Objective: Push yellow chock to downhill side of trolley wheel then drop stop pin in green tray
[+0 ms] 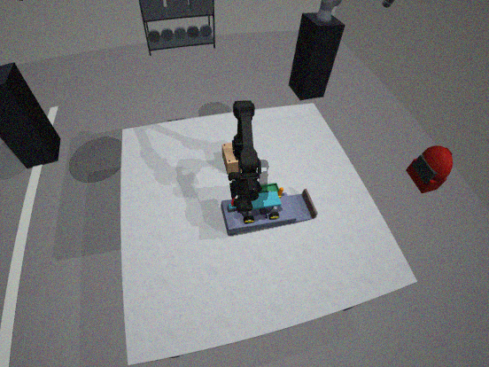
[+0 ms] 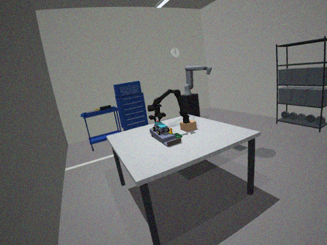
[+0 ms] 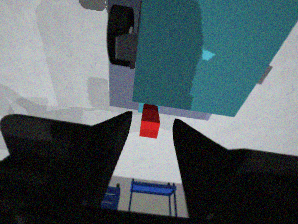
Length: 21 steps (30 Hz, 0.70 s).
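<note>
The trolley, with its cyan deck (image 1: 267, 200) (image 2: 161, 125) (image 3: 167, 55), stands on the grey ramp (image 1: 294, 206) (image 3: 121, 89). The red stop pin head (image 1: 233, 202) (image 2: 157, 121) (image 3: 149, 128) shows at its uphill end. My gripper (image 3: 152, 119) is part open above that end; the head appears between its fingertips in the wrist view, not gripped. The chock's orange handle (image 1: 281, 191) (image 2: 170, 130) stands upright at the trolley's downhill end, on the tray side, close to a wheel. Its base is hidden, so contact cannot be told. The green tray (image 1: 270, 187) (image 2: 178, 135) lies beside the ramp, partly hidden.
The brown end board (image 1: 310, 204) (image 2: 174, 142) closes the ramp's downhill end. The wooden block (image 1: 229, 160) (image 2: 188, 126) under my arm's base stands behind the ramp, on the tray side. My arm passes over the table between the block and the trolley.
</note>
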Available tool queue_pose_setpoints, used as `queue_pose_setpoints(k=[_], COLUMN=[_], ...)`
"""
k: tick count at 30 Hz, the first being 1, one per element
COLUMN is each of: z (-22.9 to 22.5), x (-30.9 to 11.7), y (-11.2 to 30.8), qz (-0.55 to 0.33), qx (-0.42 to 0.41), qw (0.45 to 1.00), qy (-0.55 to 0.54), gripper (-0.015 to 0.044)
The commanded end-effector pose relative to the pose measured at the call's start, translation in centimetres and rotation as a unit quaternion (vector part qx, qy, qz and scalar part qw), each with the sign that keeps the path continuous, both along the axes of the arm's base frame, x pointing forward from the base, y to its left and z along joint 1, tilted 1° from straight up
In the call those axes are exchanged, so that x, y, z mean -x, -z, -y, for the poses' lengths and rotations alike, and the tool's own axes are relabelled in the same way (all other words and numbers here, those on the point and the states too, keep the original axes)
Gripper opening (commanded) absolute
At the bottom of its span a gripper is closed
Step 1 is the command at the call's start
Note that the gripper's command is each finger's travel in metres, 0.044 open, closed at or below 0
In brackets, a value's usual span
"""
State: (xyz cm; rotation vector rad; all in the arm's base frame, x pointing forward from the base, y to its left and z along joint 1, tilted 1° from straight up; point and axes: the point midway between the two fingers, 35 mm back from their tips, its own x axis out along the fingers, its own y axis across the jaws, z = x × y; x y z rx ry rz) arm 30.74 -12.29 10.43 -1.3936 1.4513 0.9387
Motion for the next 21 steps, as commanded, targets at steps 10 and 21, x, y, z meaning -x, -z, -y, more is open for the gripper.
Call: queue_pose_setpoints(k=[10,21], z=[0.6,0.5], x=[0.2,0.2], y=[2.0,1.7], qz=[-0.007,-0.003], qx=[0.0,0.0], qw=[1.0,1.0], qy=[-0.001,0.001], gripper=[0.019,0.0052])
